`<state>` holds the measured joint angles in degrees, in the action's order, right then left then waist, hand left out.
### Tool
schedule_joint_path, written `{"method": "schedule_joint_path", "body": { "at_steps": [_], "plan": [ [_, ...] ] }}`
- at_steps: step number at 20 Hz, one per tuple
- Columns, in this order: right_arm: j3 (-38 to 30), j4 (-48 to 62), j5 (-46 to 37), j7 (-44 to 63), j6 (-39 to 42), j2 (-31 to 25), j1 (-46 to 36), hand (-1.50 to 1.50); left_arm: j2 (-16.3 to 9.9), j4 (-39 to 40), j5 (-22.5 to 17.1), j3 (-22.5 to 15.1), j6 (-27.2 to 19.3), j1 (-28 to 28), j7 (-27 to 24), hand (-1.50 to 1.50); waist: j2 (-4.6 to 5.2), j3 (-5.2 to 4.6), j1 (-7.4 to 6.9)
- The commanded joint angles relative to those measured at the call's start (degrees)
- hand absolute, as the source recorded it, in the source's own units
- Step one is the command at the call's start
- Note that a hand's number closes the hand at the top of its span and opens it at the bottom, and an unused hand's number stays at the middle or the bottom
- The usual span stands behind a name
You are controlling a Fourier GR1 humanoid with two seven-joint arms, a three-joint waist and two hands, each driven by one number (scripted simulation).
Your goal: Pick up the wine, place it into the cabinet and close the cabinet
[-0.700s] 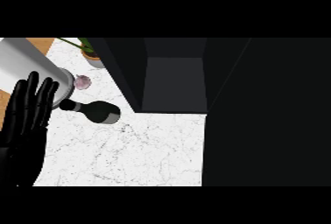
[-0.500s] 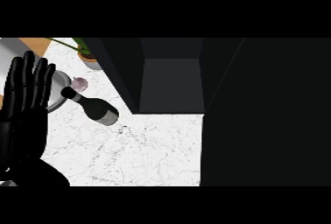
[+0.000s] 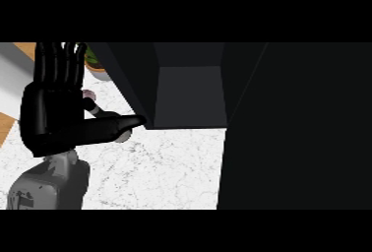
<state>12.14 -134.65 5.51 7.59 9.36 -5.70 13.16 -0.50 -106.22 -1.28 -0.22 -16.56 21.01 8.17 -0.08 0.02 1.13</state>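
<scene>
wine bottle (image 3: 91, 106) lies on the white marble counter (image 3: 167, 172) just left of the open dark cabinet (image 3: 190, 96), mostly hidden under the left hand (image 3: 54, 115), whose fingers stretch straight upward, thumb out toward the cabinet.

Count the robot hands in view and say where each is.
1: the left hand, at the view's left over the marble counter, fingers straight, covering most of the wine bottle. The right hand shows nowhere.

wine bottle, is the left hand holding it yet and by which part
No hold is visible: the left hand has straight fingers above the wine bottle, mostly hiding it.
</scene>
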Motion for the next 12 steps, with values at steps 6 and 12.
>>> {"method": "schedule_joint_path", "body": {
  "at_steps": [6, 12],
  "plan": [
    [4.8, -16.8, 1.5, 13.8, -2.1, -1.0, 4.2, -1.5, 0.5, -4.6, 4.8, -8.0, -11.2, 6.8, 11.2, -1.5, -0.09, -0.03, -0.71],
    [5.9, -16.8, 0.9, 11.6, -0.9, -1.7, 6.6, -1.5, 0.5, -9.1, 11.2, -16.5, -18.8, 6.6, 19.1, -1.5, -0.16, 0.01, -0.62]
  ]
}}
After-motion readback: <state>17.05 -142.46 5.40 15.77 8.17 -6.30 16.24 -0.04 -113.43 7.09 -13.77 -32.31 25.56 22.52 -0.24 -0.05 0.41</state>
